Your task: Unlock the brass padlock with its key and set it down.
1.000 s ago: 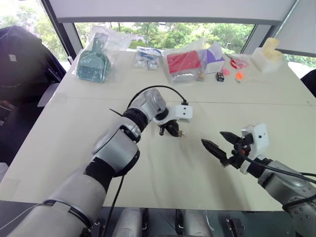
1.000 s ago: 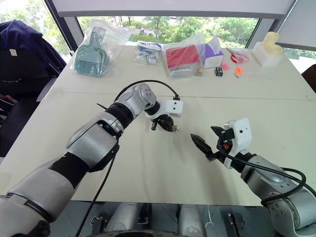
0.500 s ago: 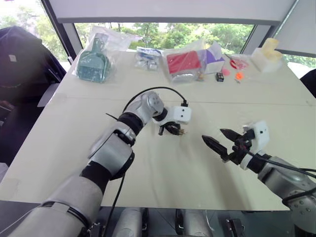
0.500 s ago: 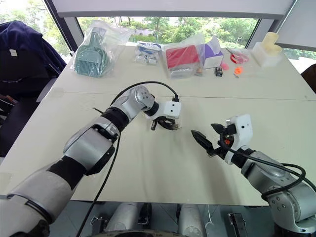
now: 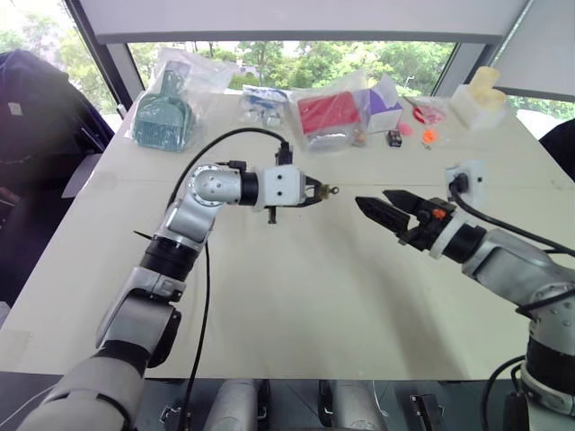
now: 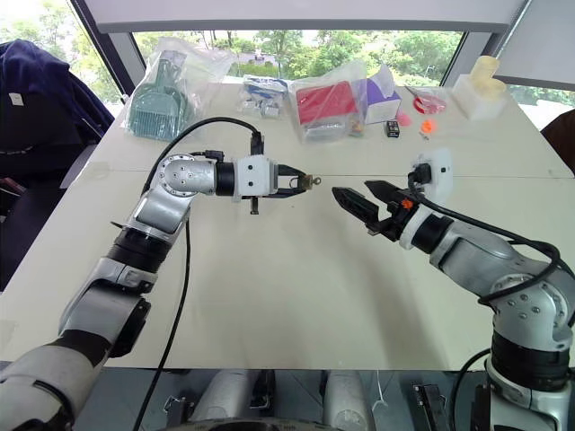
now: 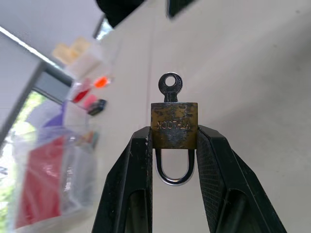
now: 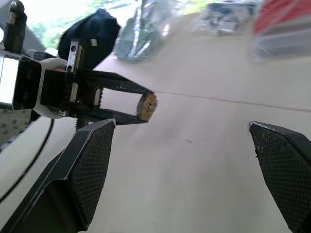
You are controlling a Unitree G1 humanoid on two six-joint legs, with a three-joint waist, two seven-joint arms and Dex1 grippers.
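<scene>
padlock (image 7: 174, 124) now lifted off table

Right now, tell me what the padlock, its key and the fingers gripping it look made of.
Padlock: likely brass, dull yellow and tarnished, stamped lettering; its loop is shiny silvery metal.
Key: silvery metal, ring-shaped head.
Left fingers: matte black, cross-hatched pads, possibly rubber or plastic.

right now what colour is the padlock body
Tarnished yellow brass, seen best in the left wrist view: brass padlock.

place: office or lab room | cues: white table (image 5: 296, 305), window (image 5: 314, 56) onto trees, bagged items (image 5: 331, 115)
</scene>
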